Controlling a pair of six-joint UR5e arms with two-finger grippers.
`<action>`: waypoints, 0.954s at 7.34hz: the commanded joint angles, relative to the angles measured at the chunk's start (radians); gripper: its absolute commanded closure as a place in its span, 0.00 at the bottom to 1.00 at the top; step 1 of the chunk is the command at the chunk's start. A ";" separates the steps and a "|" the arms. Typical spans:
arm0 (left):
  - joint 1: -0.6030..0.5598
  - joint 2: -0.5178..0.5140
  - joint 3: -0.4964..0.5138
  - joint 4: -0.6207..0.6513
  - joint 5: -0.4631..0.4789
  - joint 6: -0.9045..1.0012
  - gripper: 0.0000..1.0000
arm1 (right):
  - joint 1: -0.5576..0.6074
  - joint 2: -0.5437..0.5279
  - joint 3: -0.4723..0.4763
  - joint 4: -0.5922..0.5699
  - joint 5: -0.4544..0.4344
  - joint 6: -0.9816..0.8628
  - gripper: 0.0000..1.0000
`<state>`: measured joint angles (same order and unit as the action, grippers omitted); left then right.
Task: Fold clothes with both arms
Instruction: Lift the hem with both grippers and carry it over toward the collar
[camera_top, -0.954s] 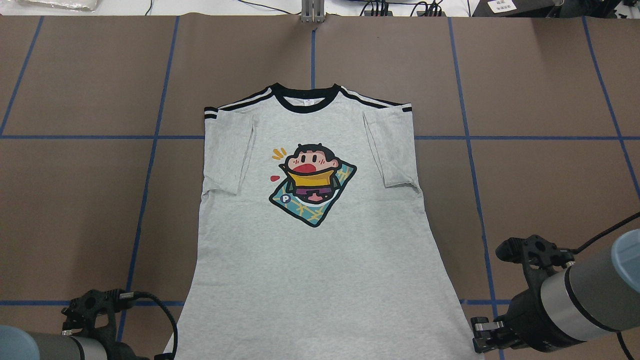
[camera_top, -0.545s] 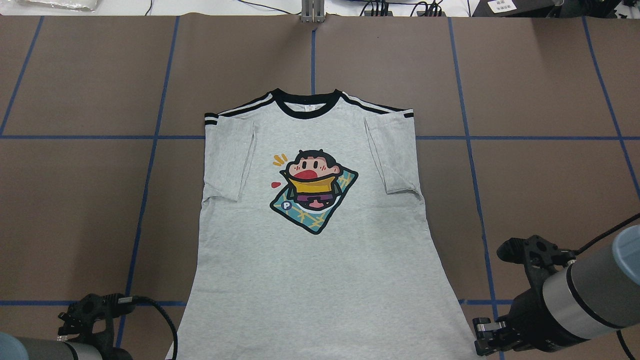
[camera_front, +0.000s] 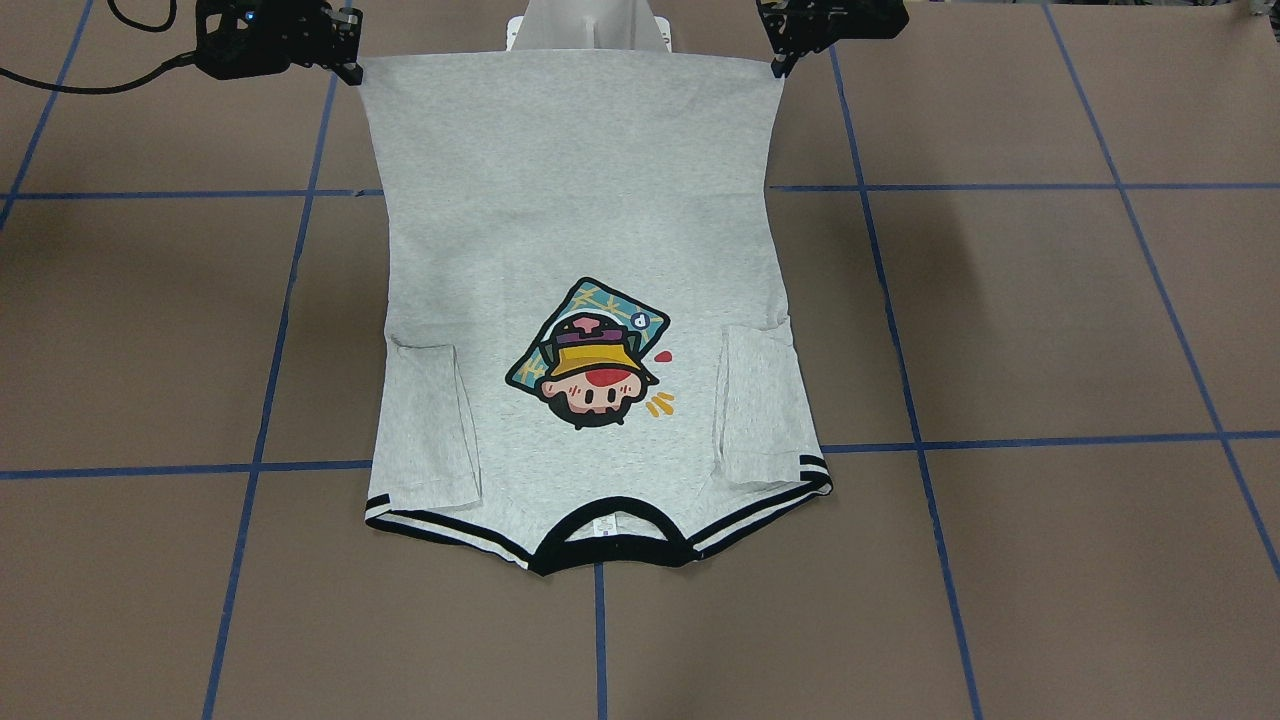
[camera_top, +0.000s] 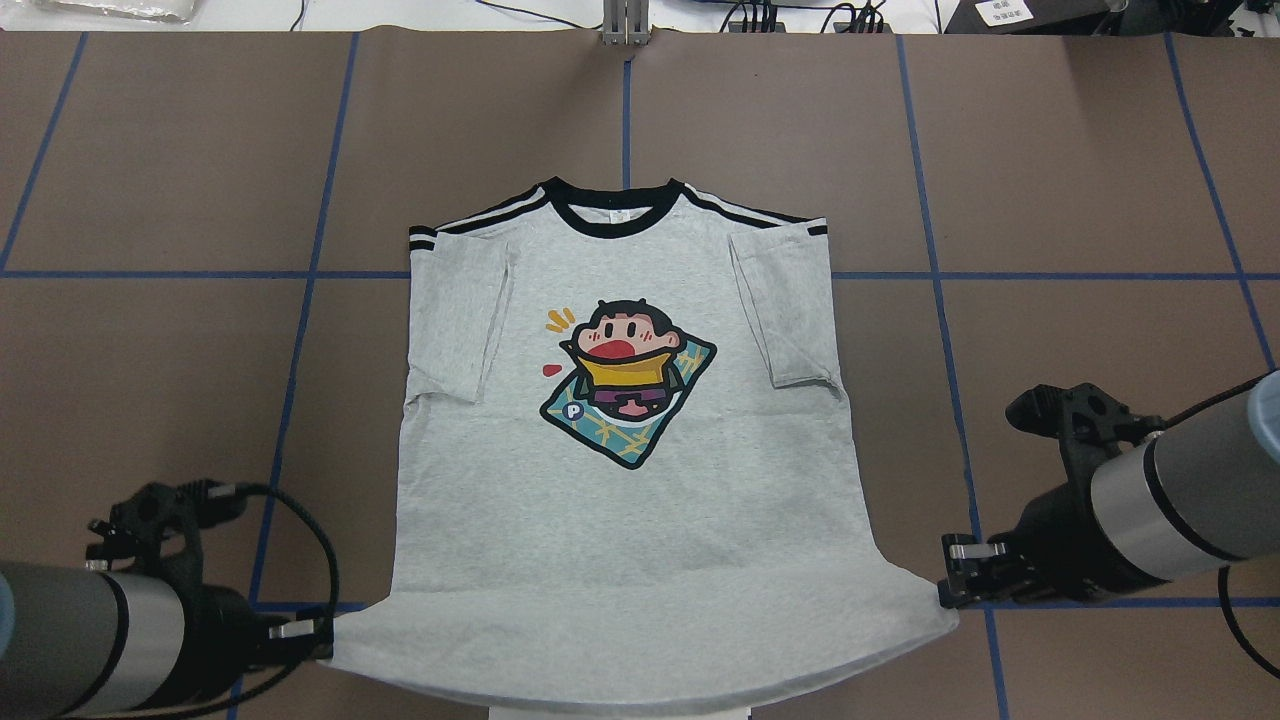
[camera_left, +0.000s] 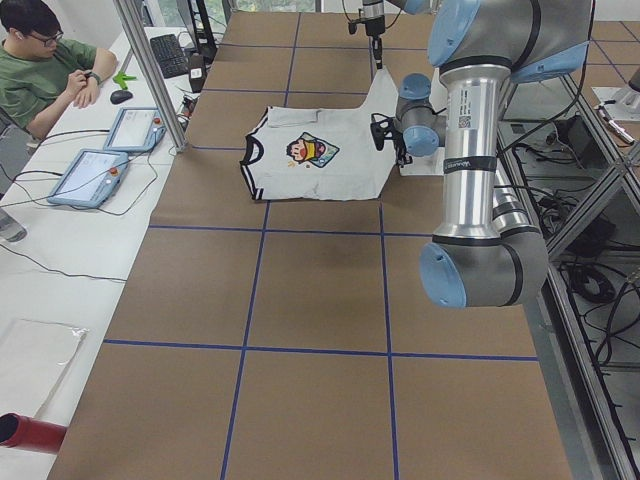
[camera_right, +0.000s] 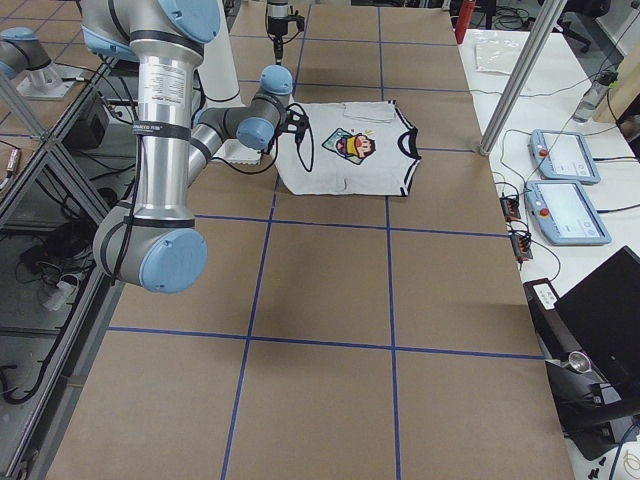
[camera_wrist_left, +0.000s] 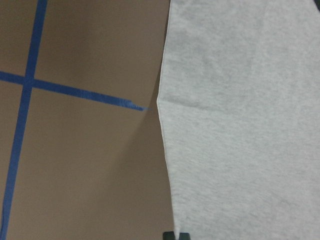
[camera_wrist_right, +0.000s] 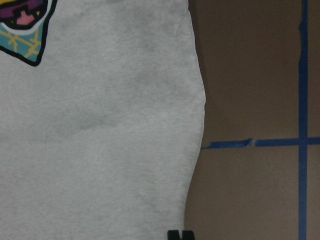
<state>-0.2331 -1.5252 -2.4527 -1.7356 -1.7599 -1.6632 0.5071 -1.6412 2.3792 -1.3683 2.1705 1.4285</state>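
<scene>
— What are your tools doing right now?

— My left tool (camera_top: 322, 640) is pinching one bottom corner of the T-shirt (camera_top: 620, 510), its fingers closed together on the hem. My right tool (camera_top: 945, 592) is gripping the opposite bottom corner the same way, clamped on the cloth.

— And how is the shirt lying?

— The hem is stretching in a taut line between my two tools, and that end is hanging raised off the tabletop (camera_top: 150, 400), above the white pedestal (camera_top: 620, 712). Farther out, the chest is resting flat, front side up, with the cartoon print (camera_top: 628, 385) showing in the middle. Both sleeves (camera_top: 455, 310) are lying folded in over the body. The black collar (camera_top: 615, 215) is pointing away from me, and blue tape lines (camera_top: 200, 273) are running out from under the shirt on both sides.
</scene>
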 joint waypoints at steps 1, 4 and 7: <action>-0.189 -0.022 0.014 0.002 -0.108 0.124 1.00 | 0.120 0.105 -0.092 -0.002 0.003 -0.014 1.00; -0.323 -0.131 0.166 0.001 -0.133 0.169 1.00 | 0.285 0.254 -0.240 -0.002 0.015 -0.028 1.00; -0.388 -0.226 0.279 -0.005 -0.130 0.169 1.00 | 0.338 0.394 -0.424 -0.002 0.009 -0.096 1.00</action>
<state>-0.5939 -1.7184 -2.2078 -1.7383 -1.8911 -1.4938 0.8284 -1.3016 2.0295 -1.3698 2.1860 1.3763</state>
